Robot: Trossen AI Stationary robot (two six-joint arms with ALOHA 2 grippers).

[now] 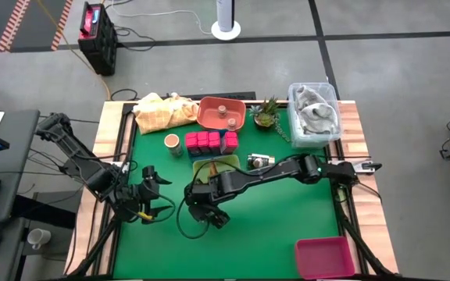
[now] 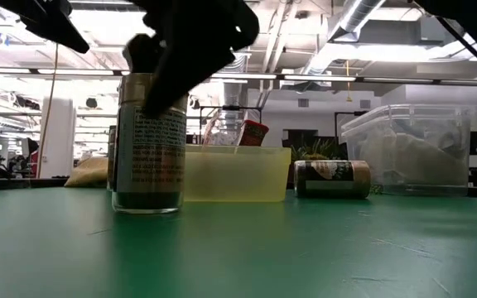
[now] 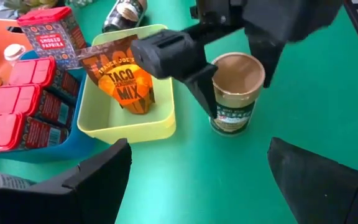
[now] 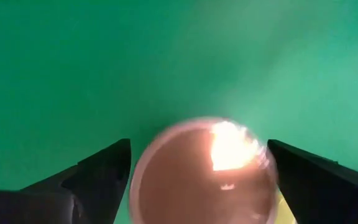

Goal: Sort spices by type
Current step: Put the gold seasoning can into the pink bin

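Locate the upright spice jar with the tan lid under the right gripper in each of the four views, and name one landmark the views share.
High view: the jar lies low centre, mostly hidden under the right gripper.
Low view: left, upright on the green table.
Left wrist view: right of centre.
Right wrist view: bottom centre, between the open fingers.
Shared landmark: the yellow-green tray, beside the jar.

Lab or workshop: exposed ceiling ducts (image 2: pixel 363 16), concrete floor (image 1: pixel 397 70).
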